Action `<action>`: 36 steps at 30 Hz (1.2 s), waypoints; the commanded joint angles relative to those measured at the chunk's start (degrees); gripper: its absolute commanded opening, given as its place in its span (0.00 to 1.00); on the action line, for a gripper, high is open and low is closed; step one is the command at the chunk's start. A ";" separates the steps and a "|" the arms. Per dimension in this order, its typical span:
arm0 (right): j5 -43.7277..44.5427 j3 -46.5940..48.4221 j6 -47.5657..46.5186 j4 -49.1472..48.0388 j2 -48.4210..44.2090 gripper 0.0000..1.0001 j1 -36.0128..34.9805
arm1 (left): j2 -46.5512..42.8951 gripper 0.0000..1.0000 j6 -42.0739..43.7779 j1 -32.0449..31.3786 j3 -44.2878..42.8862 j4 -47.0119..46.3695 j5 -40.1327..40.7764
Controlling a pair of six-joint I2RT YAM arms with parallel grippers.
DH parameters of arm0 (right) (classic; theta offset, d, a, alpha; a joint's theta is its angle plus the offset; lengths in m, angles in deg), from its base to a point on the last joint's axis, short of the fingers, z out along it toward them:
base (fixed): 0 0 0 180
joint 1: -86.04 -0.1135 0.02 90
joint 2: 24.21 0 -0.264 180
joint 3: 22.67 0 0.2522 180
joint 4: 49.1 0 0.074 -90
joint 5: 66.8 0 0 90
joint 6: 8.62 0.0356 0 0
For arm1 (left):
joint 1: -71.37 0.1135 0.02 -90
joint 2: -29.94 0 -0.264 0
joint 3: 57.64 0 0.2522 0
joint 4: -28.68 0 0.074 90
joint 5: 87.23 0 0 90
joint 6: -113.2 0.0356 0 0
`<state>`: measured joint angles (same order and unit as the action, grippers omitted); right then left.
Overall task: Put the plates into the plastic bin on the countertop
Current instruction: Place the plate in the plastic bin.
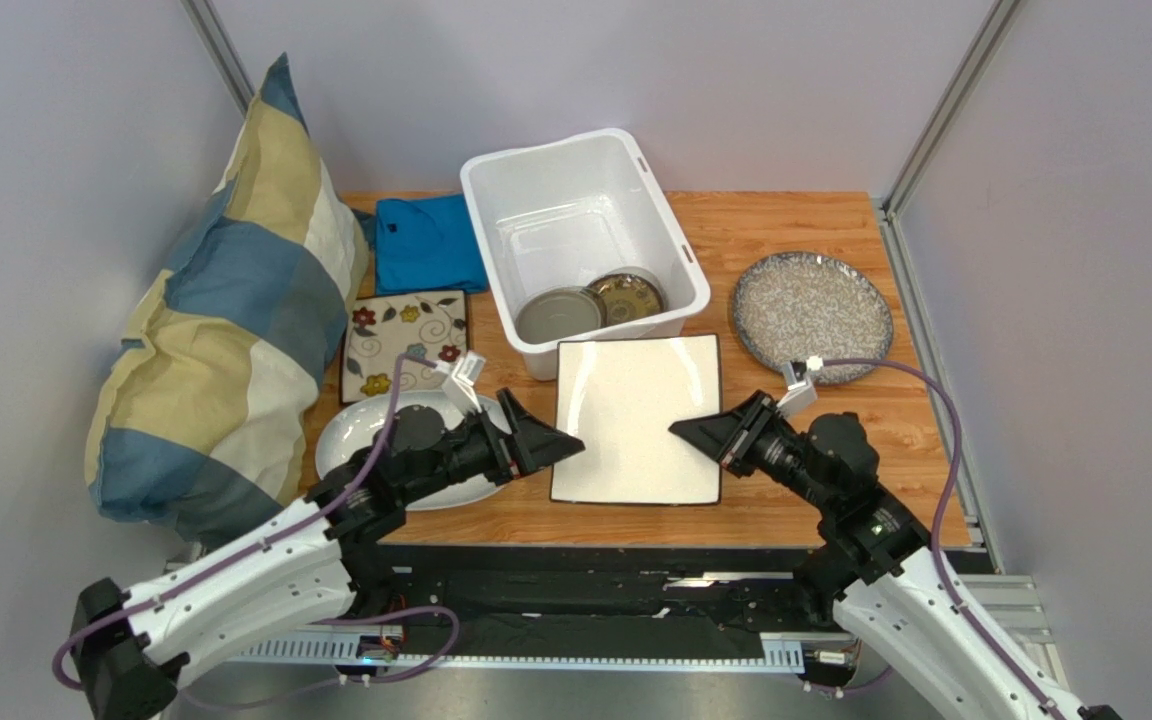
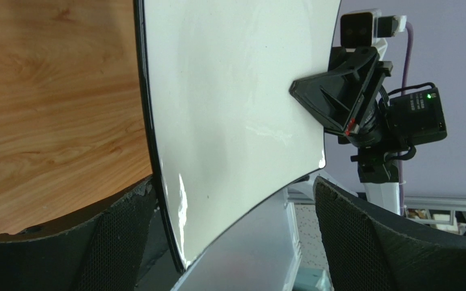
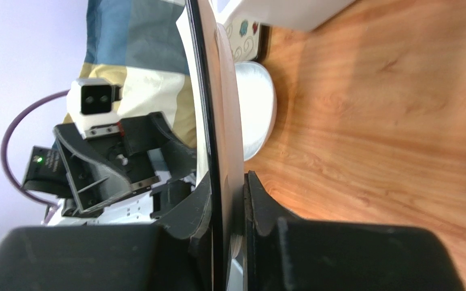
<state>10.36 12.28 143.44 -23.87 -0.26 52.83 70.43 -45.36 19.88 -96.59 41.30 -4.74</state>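
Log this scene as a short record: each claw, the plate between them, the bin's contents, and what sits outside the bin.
left claw: open, fingers either side of the white square plate's left edge
right claw: shut on that plate's right edge
plate position: just in front of the plastic bin
bin contents: small grey plate, small brownish plate
outside bin: grey-speckled round plate, floral square plate, white oval platter partly under the left arm
other items: blue cloth, striped pillow

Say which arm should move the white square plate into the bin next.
Right: the right gripper is clamped on the white square plate at its edge, while the left gripper stands open, gripping nothing.
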 commanded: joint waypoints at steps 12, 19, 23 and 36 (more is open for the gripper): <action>-13.79 28.80 -12.06 -7.49 22.88 0.00 17.22 | -3.94 0.99 21.70 27.56 -14.70 24.00 -20.41; -14.76 42.25 -11.53 -14.18 40.98 0.00 17.30 | 4.59 1.00 32.68 39.52 -27.78 30.84 -23.61; -16.51 49.46 -10.38 -18.93 56.60 0.00 17.30 | 7.94 1.00 38.75 40.50 -32.46 34.98 -18.61; -15.38 79.96 -18.63 -12.09 88.46 0.00 15.99 | 9.78 1.00 49.65 41.55 -35.72 38.68 -5.87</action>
<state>-3.72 81.87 127.97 -31.35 87.63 69.79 80.04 -0.44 60.87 -129.86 78.67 -15.58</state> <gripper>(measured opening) 0.157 0.993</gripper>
